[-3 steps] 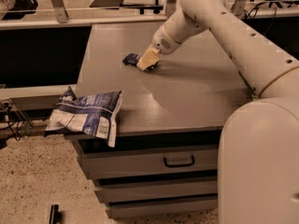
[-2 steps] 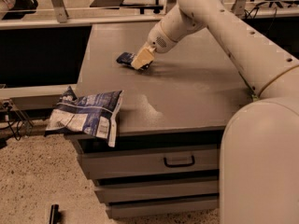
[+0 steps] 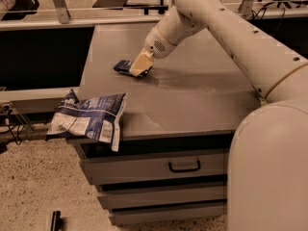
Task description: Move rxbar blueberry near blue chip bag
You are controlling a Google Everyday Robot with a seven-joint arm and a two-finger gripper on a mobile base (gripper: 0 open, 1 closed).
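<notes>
Saw gripper (image 3: 139, 65) low over bench (image 3: 202, 100), jaws clamped on rxbar blueberry (image 3: 122, 66), bar poking out toward bag side. Well apart, front-left, blue chip bag (image 3: 89, 119) drooped over bench corner.

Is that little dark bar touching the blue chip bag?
Apart. The camera view shows bare tabletop between the rxbar blueberry, by the gripper farther back, and the blue chip bag at the front-left edge.

Hand (image 3: 138, 67) touches rxbar blueberry (image 3: 122, 65) on table (image 3: 202, 95), beyond blue chip bag (image 3: 89, 119).
</notes>
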